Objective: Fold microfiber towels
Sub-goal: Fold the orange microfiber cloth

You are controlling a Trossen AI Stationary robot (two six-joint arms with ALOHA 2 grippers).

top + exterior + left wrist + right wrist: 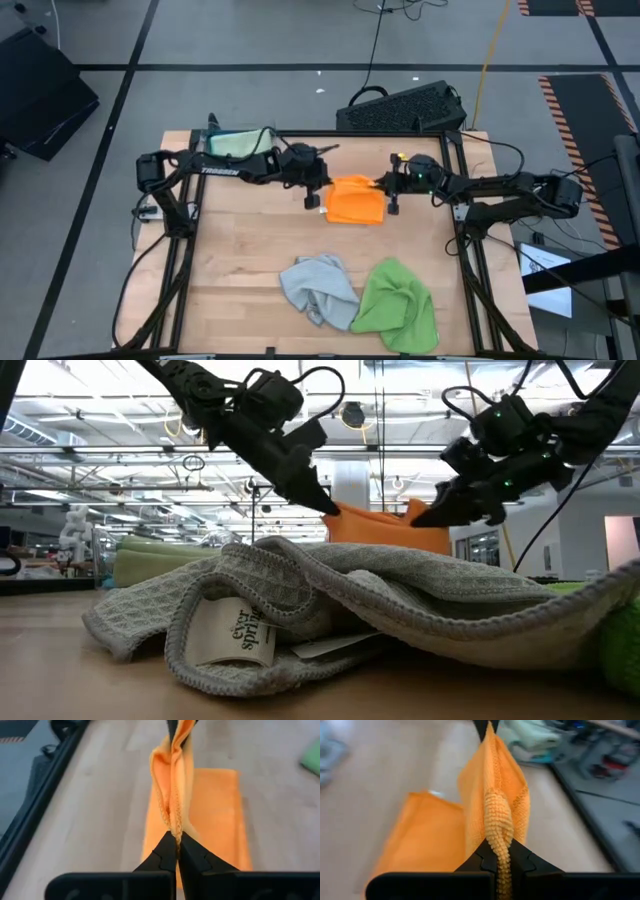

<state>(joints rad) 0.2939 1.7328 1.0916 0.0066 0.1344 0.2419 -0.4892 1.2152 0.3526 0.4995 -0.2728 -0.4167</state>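
Observation:
An orange microfiber towel (356, 200) lies mid-table between my two grippers. My left gripper (316, 197) is shut on its left side and my right gripper (392, 200) on its right side. The held edge (385, 520) spans between them above the table, while the rest (215, 815) lies flat on the wood. A crumpled light grey towel (318, 288) and a bright green one (396, 305) lie near the front edge. Pale green towels (240, 142) sit stacked at the far left corner. My left gripper pinches the orange towel's hemmed edge (172, 822) at its left end between the two fingertips. The fingers slant downward from the table's left. The edge is lifted and bunched into several layers, running toward the other gripper. My right gripper pinches the towel's right end, a bunched corner (498, 827), between its two fingers, coming slanting down from the table's right. The cloth hangs in folds from the held edge, its lower part (420, 840) resting on the table.
A black case (405, 105) lies beyond the table's far edge. Dark frame rails (185, 250) run along the left and right sides. Bare wood (240, 250) lies between the orange towel and the two crumpled towels near the front.

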